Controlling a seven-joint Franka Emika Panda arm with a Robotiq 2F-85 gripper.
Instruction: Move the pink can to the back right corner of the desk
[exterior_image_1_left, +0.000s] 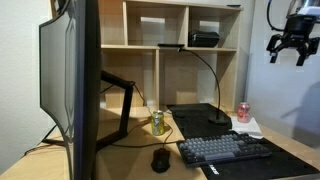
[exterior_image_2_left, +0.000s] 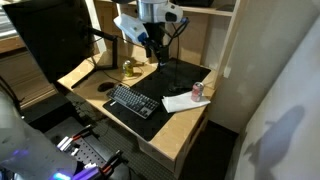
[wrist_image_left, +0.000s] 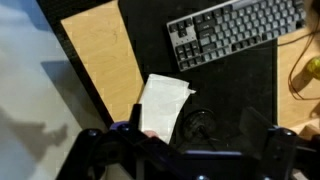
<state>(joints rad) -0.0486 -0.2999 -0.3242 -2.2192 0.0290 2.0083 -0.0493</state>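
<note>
Light-wood desk in front of a cubby shelf, home-office setup. Nearest in an exterior view: big monitor, then mouse and dark keyboard on the black mat.

Mid-desk: yellow-green can by the monitor arm. The pink can stands upright at the mat's edge near the lamp base, against a white paper sheet. Can't tell if it sits on the sheet or just beside it.

The pincer is high above the desk with its fingers spread apart, holding nothing, well clear of the can. Wrist view shows both fingers wide at the bottom edge, with paper and keyboard below. The can itself isn't clearly readable there.

Step, as I judge it: approach, grasp not started and the can not yet moved.

Next move needs:
- centre over the pink can
- drop straight down, fingers either side of the body
- close, lift clear of the paper
- carry to the back right corner, set down upright

Watch the lamp neck on descent. It arcs close to the can.
</note>
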